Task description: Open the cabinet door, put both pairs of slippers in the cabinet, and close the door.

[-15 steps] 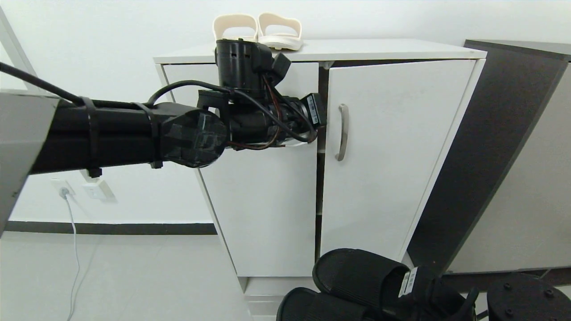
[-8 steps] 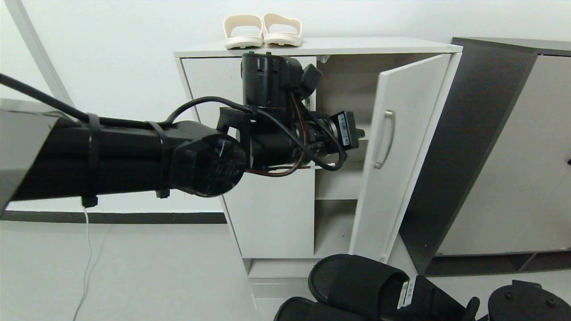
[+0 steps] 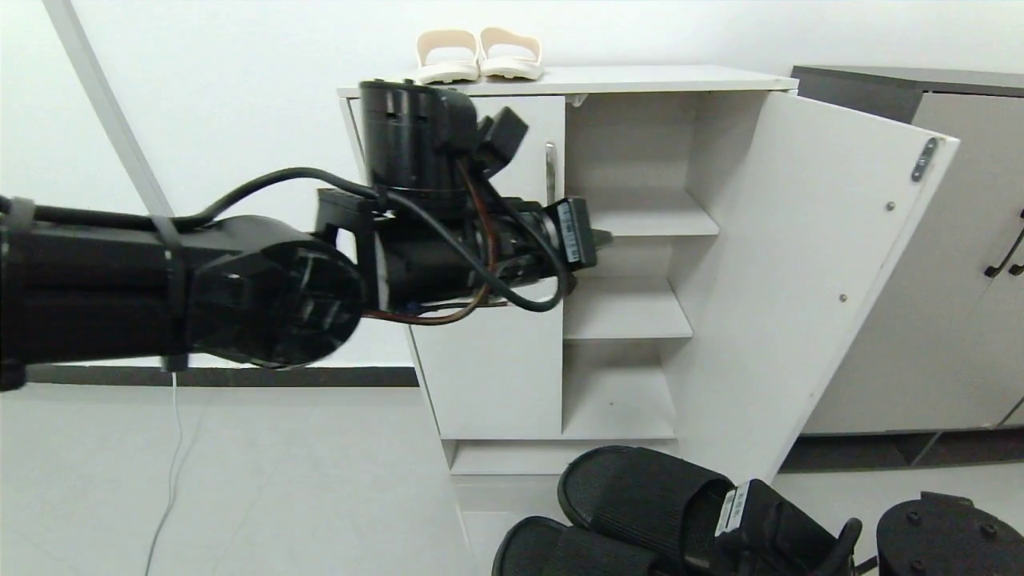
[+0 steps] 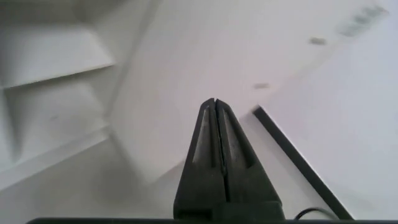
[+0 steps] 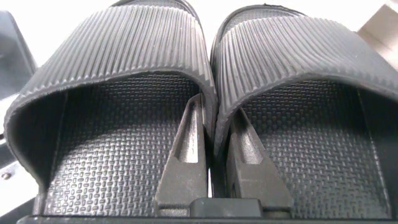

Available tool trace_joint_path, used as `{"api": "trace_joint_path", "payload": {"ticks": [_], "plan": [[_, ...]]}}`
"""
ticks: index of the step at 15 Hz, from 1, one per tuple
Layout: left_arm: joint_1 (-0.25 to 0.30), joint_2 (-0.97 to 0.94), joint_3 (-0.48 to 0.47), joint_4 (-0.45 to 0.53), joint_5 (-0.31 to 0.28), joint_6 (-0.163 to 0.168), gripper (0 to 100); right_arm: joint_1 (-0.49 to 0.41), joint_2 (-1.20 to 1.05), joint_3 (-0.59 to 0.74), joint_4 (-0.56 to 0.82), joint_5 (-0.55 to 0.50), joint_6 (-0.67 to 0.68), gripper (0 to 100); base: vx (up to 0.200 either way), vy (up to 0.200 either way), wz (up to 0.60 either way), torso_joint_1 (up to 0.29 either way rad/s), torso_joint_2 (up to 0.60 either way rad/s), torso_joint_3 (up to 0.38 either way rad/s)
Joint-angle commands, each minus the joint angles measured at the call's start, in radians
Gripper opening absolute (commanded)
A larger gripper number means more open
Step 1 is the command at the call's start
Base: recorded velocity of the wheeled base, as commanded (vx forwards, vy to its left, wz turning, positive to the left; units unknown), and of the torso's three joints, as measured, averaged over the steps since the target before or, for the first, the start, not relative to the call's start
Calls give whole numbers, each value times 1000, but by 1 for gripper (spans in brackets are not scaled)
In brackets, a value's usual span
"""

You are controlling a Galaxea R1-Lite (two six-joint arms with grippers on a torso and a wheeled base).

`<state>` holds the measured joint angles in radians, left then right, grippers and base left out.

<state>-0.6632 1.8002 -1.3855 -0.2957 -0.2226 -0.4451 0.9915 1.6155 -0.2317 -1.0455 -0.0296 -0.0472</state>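
White wall is standing behind the cabinet [image 3: 488, 384], whose right door [image 3: 800, 280] is hanging wide open. Cream slippers [image 3: 478, 56] are lying on its top. Left gripper [image 4: 215, 107] is hovering before the shelves, fingers pressed together, empty. Right gripper [image 5: 214, 115] fingers are pinching the black slippers [image 5: 124, 81] low before the cabinet.

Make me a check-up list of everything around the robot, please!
Surface: pale floor; white cabinet top.
Job's things: cabinet's right door swung wide open, left door shut; cream slippers on the cabinet top; black slippers low in front of the cabinet.
Clutter: nothing seen.
Grippers: left gripper shut, holding nothing, before the open cabinet; right gripper pinches the black slippers' inner sides together.
Cables: white cord down to the floor.
Surroundings: white wall; grey cabinet beside.
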Motion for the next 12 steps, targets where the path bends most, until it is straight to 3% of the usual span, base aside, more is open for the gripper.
{"api": "trace_joint_path", "payload": {"ticks": [1, 4, 6, 7, 8, 10, 12], "plan": [[83, -202, 184, -3, -1, 0, 0, -25, 6, -3, -1, 2, 0, 0, 0, 0, 0, 0, 0, 0], [149, -542, 482, -5, 2, 13, 0, -50, 12, -9, -1, 2, 0, 0, 0, 0, 0, 0, 0, 0], [180, -728, 640, 7, 2, 36, 0, -63, 14, -14, -1, 2, 0, 0, 0, 0, 0, 0, 0, 0], [186, -891, 760, 46, 3, 63, 0, -66, 15, -15, 1, 2, 0, 0, 0, 0, 0, 0, 0, 0], [188, -1012, 816, 112, 9, 71, 0, -66, 14, -15, -1, 2, 0, 0, 0, 0, 0, 0, 0, 0], [189, -1188, 866, 271, 75, 75, 0, -66, 14, -15, -1, 2, -2, 0, 0, 0, 0, 0, 0, 0], [283, -1358, 922, 345, 124, 129, 0, -68, 14, -15, -1, 0, -2, 0, 0, 0, 0, 0, 0, 0]]}}
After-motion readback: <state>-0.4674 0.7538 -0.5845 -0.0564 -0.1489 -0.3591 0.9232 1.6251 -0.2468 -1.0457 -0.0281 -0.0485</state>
